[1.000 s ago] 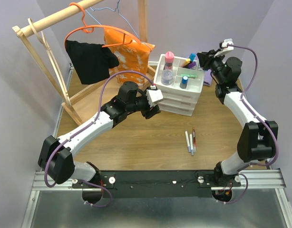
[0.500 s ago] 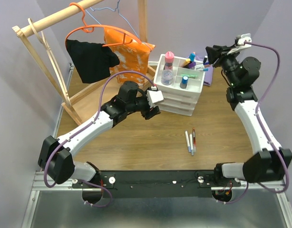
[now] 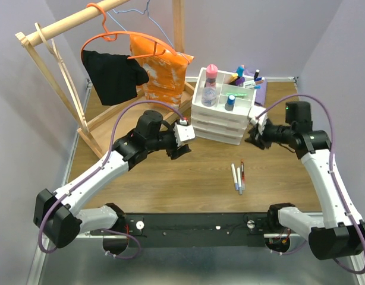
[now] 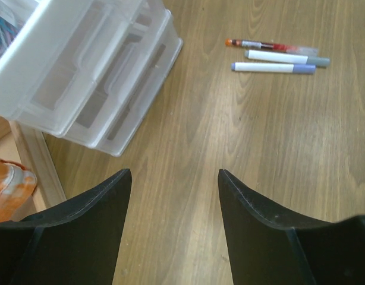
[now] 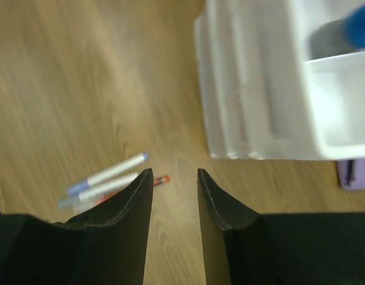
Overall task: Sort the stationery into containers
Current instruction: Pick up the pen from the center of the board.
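Three pens (image 3: 238, 177) lie side by side on the wooden table in front of the white three-drawer organiser (image 3: 221, 122). In the left wrist view they are a red pen (image 4: 271, 46), a grey-capped white pen (image 4: 286, 57) and a purple-capped white pen (image 4: 273, 67). The organiser's top tray (image 3: 251, 102) holds a pink-capped bottle (image 3: 211, 72), a blue-capped bottle (image 3: 230, 102) and several markers (image 3: 242, 75). My left gripper (image 3: 178, 149) (image 4: 173, 172) is open and empty, left of the organiser. My right gripper (image 3: 252, 138) (image 5: 175, 171) is open and empty, at the organiser's right front, above the pens (image 5: 105, 178).
A wooden clothes rack (image 3: 57, 65) stands at the back left with an orange hanger (image 3: 111, 38), a black garment (image 3: 114, 74) and an orange bag (image 3: 159, 68). A purple cloth (image 3: 260, 95) lies behind the organiser's right side.
My right arm swung from behind the organiser's back right corner down to its right front, still well above the table. My left gripper drew back slightly to the left.
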